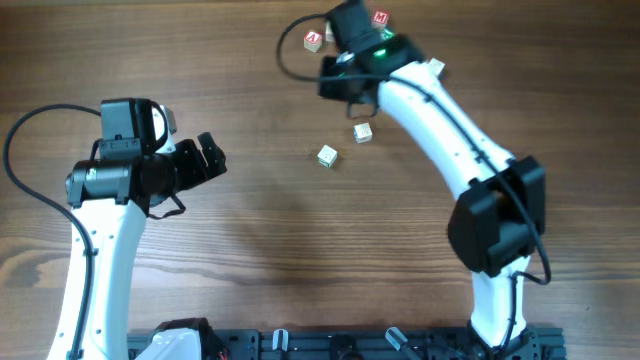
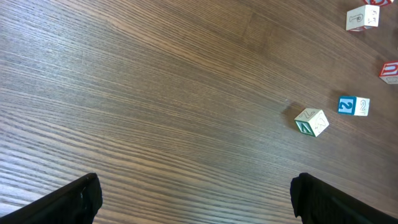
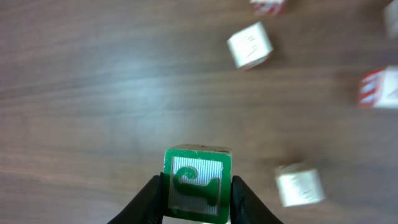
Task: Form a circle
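Observation:
My right gripper (image 3: 198, 190) is shut on a small wooden cube (image 3: 198, 184) whose green face shows a raised letter. The cube sits between the two black fingers, above the table. From overhead the right arm (image 1: 420, 95) reaches to the far middle of the table, and its wrist hides the held cube. My left gripper (image 1: 212, 158) hangs open at the left with nothing between its fingers (image 2: 74, 199). A green-faced cube (image 2: 311, 121) and a blue-lettered cube (image 2: 353, 106) lie apart near the table's middle. No circle of cubes is in view.
More letter cubes are scattered near the far edge: a red-lettered cube (image 1: 314, 40), another red cube (image 1: 380, 17) and a pale cube (image 1: 437, 68). Under my right gripper lie blurred pale cubes (image 3: 250, 45) (image 3: 300, 185) and a red cube (image 3: 379, 87). The black arm bases (image 1: 350, 345) line the near edge.

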Motion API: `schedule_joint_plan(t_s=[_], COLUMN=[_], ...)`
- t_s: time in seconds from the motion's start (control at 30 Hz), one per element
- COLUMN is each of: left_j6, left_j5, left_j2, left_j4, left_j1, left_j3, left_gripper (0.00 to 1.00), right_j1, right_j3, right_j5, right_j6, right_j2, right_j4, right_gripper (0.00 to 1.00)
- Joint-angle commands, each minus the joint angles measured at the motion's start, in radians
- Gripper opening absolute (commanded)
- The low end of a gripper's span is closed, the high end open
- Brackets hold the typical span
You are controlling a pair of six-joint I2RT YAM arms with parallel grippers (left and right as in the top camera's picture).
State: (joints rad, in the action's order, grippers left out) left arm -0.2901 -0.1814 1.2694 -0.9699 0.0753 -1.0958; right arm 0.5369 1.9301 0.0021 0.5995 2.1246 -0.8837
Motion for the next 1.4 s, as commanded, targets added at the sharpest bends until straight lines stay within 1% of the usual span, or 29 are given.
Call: schedule_joint_plan(t_s=[0.0, 0.13, 0.23, 0.4, 0.5, 0.8, 1.27, 1.37], left_j6=[0.021, 0.021, 0.021, 0.021, 0.021, 0.021, 0.021, 0.021], left_j5=[-0.001, -0.001, -0.001, -0.001, -0.001, -0.001, -0.001, -0.001], left_j2=[-0.013, -0.013, -0.013, -0.013, -0.013, -0.013, -0.013, -0.013], left_j4=[0.000, 0.000, 0.000, 0.000, 0.000, 0.000, 0.000, 0.000], left_j1=[0.005, 0.005, 0.005, 0.005, 0.005, 0.005, 0.005, 0.005], left_j3=[0.006, 0.006, 0.006, 0.006, 0.006, 0.006, 0.006, 0.006], left_gripper=[1.00, 1.00, 1.00, 1.00, 1.00, 1.00, 1.00, 1.00], right_j1=[0.052, 0.076, 0.077, 0.077, 0.077, 0.077, 0.077, 0.077], right_j3=[-0.027, -0.074, -0.116, -0.166, -0.169, -0.170, -0.170, -0.171], right_j5=[0.122, 0.140, 0.141, 0.156, 0.192, 0.238, 0.238, 0.238], right_j6=[0.166, 0.315, 0.397, 0.414, 0.454, 0.453, 0.459, 0.485], right_j2=[0.047, 0.078, 0.111, 0.117, 0.117, 0.118, 0.121, 0.136], right_j4=[-0.004, 0.001, 0.011, 0.083, 0.082, 0.082, 0.052, 0.045], right_gripper=[0.29, 0.29, 0.29, 0.29, 0.29, 0.29, 0.29, 0.29])
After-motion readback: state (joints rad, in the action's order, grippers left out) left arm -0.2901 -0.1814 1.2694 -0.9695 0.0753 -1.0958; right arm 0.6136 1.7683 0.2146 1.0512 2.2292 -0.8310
